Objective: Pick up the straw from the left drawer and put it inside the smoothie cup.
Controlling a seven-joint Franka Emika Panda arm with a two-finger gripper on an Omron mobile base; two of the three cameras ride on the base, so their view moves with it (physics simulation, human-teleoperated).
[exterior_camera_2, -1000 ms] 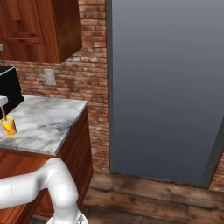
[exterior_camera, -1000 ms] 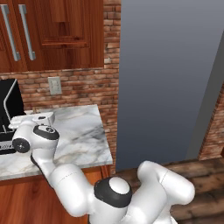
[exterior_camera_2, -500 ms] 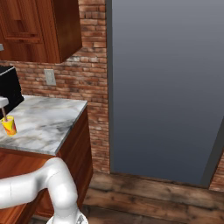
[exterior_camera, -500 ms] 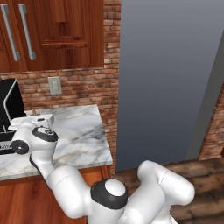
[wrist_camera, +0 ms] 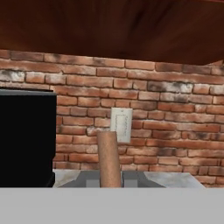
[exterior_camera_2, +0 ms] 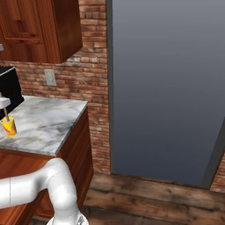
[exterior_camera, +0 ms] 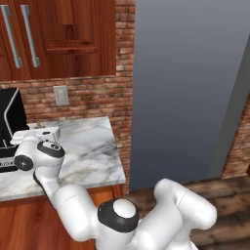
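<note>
The smoothie cup, yellow with a red-orange mark, stands on the marble counter near the left edge of the right base view. My gripper hangs just above it, shut on the straw, which points down to the cup's rim. Whether its tip is inside the cup I cannot tell. In the hand view the pale tan straw rises between my dark fingertips. In the left base view my hand is over the counter's back left and hides the cup. Reddish-brown wood shows below the counter; I cannot tell if it is the left drawer.
A big black appliance stands against the brick wall just left of the hand. A wall socket sits on the bricks behind. Upper cabinets with bar handles hang overhead. A tall grey panel stands right of the counter.
</note>
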